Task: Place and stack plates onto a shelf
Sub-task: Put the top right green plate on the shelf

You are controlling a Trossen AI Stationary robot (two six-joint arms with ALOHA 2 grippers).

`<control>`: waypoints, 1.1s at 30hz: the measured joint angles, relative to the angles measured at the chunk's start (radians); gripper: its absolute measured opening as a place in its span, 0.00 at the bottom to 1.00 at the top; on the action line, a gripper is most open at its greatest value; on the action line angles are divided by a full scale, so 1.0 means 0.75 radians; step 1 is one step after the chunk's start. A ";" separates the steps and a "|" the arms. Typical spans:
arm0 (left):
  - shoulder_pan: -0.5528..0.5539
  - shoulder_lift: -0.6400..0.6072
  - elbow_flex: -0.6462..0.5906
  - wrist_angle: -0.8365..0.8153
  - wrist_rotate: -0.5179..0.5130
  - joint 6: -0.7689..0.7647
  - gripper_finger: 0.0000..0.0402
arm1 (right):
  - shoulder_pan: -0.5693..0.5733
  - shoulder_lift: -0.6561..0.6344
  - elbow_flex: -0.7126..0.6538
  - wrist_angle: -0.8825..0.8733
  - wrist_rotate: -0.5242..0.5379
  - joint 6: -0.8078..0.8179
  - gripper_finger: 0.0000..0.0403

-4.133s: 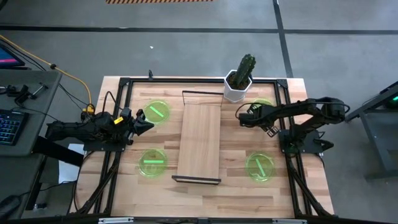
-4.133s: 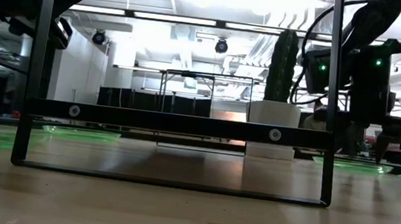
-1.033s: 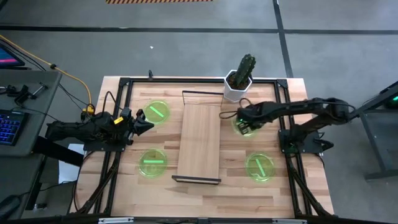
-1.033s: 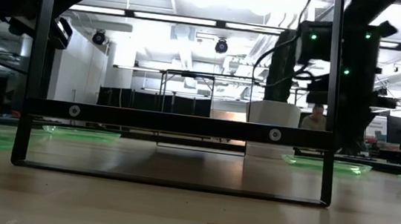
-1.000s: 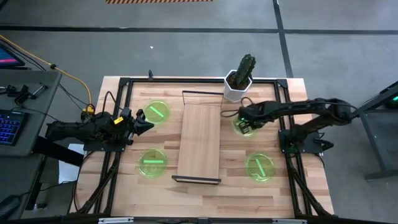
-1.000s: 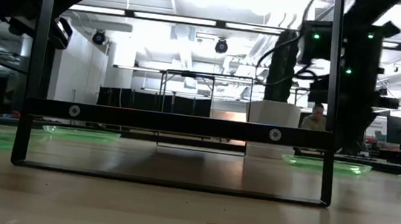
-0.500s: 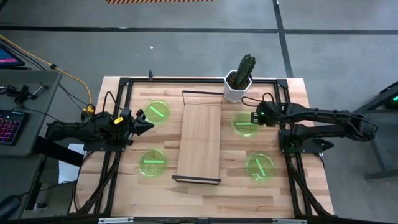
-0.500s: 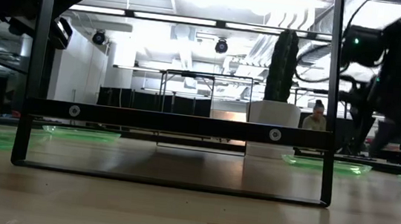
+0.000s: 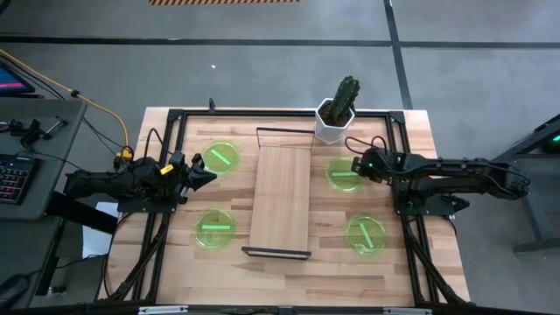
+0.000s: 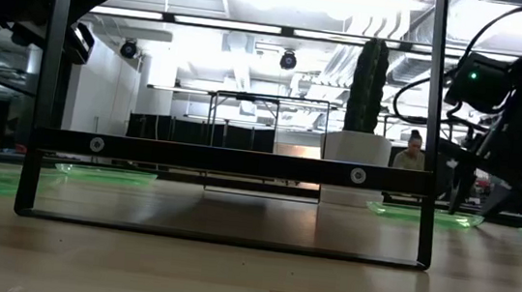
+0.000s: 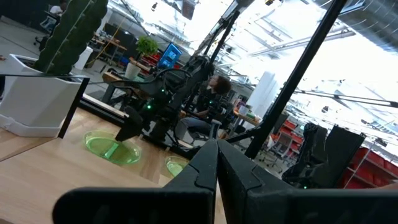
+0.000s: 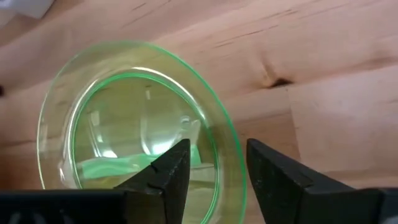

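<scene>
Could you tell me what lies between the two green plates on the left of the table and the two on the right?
The shelf, a long light-wood board, lies between the left plates and the right plates, as the high view shows. Nothing rests on it.

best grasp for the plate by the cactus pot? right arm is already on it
Take the plate by its thin raised rim, on the edge facing the right arm, coming in low from that side. It lies flat on the table, so only the rim gives anything to pinch. The right tool is open, with that rim between its fingers. The left tool waits across the shelf.
</scene>
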 joint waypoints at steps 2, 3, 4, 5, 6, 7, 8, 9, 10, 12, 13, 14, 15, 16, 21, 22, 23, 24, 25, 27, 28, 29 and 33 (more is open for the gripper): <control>0.000 0.000 0.000 0.000 0.000 0.000 0.00 | 0.000 -0.001 -0.009 0.002 0.005 0.031 0.33; 0.000 0.000 0.000 0.000 0.000 0.000 0.00 | 0.000 -0.001 -0.013 0.003 0.009 0.050 0.29; 0.000 0.000 0.000 0.000 0.000 0.000 0.00 | 0.000 0.000 -0.014 0.001 0.010 0.064 0.25; 0.000 0.000 0.000 0.000 0.000 0.000 0.00 | 0.000 0.000 -0.015 -0.002 0.011 0.076 0.19; 0.000 0.000 0.000 0.000 0.000 0.000 0.00 | 0.000 0.000 -0.015 -0.003 0.011 0.078 0.13; 0.000 0.000 0.000 0.000 0.000 0.000 0.00 | 0.000 0.000 -0.013 -0.005 0.011 0.077 0.07; 0.000 0.000 0.000 0.000 0.000 0.000 0.00 | 0.000 0.002 -0.007 -0.005 0.010 0.075 0.04; 0.000 0.000 0.000 0.000 0.000 0.000 0.00 | 0.000 0.000 0.001 -0.009 0.007 0.072 0.03; 0.000 0.000 0.000 0.000 0.000 0.000 0.00 | 0.000 -0.007 0.011 -0.017 -0.001 0.067 0.04; 0.000 0.000 0.000 0.000 0.000 0.000 0.00 | 0.000 -0.028 0.043 -0.041 -0.029 0.021 0.03; 0.000 0.000 0.000 0.000 0.000 0.000 0.00 | 0.001 -0.048 0.068 -0.051 -0.031 -0.011 0.02; 0.000 0.000 0.000 0.000 0.000 0.000 0.00 | 0.001 -0.067 0.100 -0.067 -0.034 -0.044 0.01; 0.000 0.000 0.000 -0.001 0.000 0.000 0.00 | 0.001 -0.086 0.132 -0.106 -0.033 -0.076 0.01; 0.000 0.000 0.000 0.000 0.000 0.000 0.00 | 0.001 -0.104 0.167 -0.164 -0.033 -0.109 0.01; 0.000 0.000 0.000 0.000 0.000 0.000 0.00 | 0.001 -0.174 0.390 -0.431 -0.018 -0.299 0.00; 0.000 0.000 0.000 0.000 0.000 0.000 0.00 | 0.001 -0.175 0.430 -0.487 -0.013 -0.332 0.00; 0.000 0.000 0.000 0.000 0.000 0.000 0.00 | 0.001 -0.174 0.466 -0.530 -0.006 -0.361 0.00; 0.000 0.000 0.000 0.000 0.000 0.000 0.00 | 0.001 -0.171 0.496 -0.564 -0.001 -0.380 0.00; 0.000 0.000 0.000 0.000 0.000 0.000 0.00 | 0.001 -0.171 0.515 -0.588 -0.002 -0.400 0.00; 0.000 0.000 0.000 0.000 0.000 0.000 0.00 | 0.004 -0.170 0.519 -0.594 -0.006 -0.400 0.00; 0.000 0.000 0.000 0.000 0.000 0.000 0.00 | 0.009 -0.170 0.510 -0.589 -0.010 -0.385 0.00; 0.000 0.000 0.000 0.000 0.000 0.000 0.00 | 0.015 -0.171 0.490 -0.576 -0.017 -0.360 0.01; 0.000 0.000 0.000 0.000 0.000 0.000 0.00 | 0.053 -0.170 0.320 -0.416 -0.038 -0.223 0.03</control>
